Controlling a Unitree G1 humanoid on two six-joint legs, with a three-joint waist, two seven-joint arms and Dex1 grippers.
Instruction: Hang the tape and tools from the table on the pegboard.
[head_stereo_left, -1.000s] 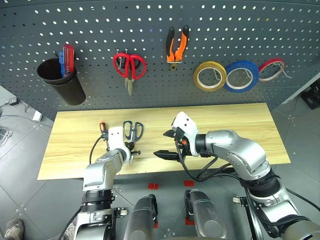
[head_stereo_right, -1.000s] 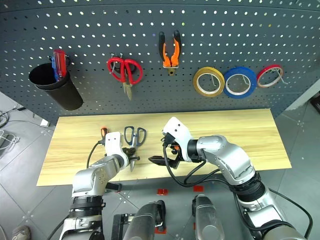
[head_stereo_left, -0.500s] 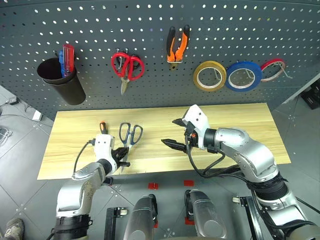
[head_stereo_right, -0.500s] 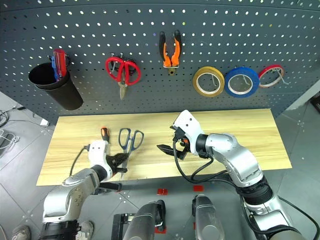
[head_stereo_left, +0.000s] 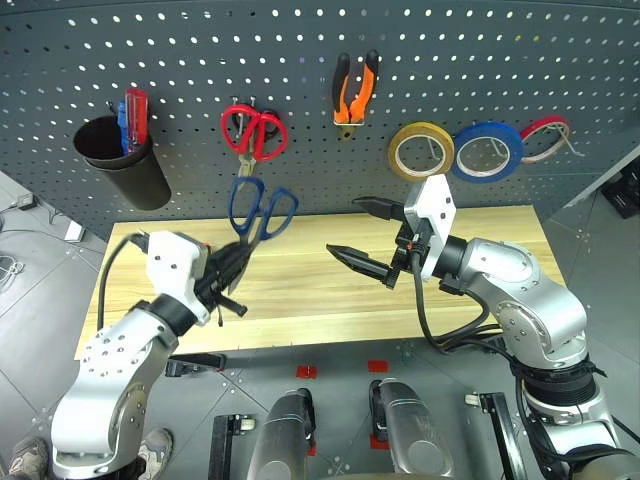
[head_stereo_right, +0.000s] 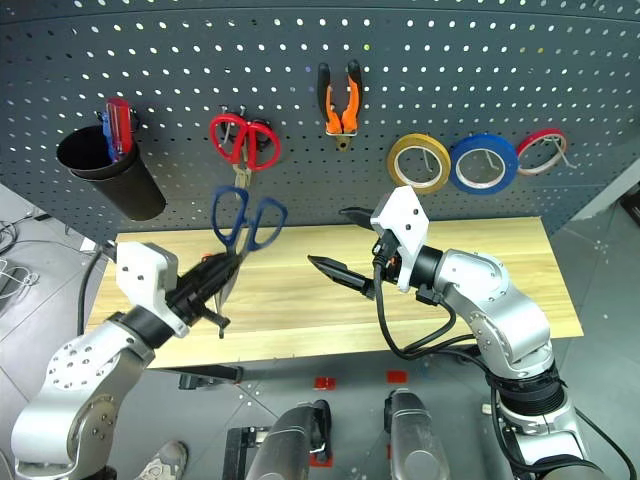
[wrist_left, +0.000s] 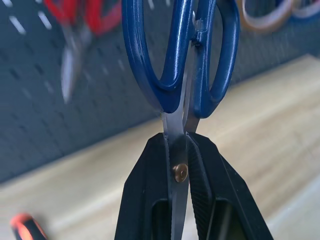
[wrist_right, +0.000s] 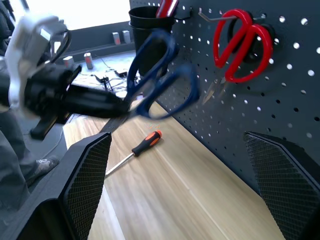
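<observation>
Now scissors (head_stereo_left: 262, 211) aloft in left claw (head_stereo_left: 232, 262)

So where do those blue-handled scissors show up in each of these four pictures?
Left eye view: blue scissors left of centre, lifted above the table, below the red scissors.
Right eye view, same spot, clamped by the left gripper.
Left wrist view, handles up, blades pinched between black fingers.
Right wrist view, blurred, upper middle.
Shared landmark: the red scissors on the pegboard.

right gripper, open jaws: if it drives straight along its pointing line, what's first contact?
Probably the blue scissors held up by the left gripper; the right gripper points at them across bare table. Depth is unclear, so it might pass beside them.
</observation>
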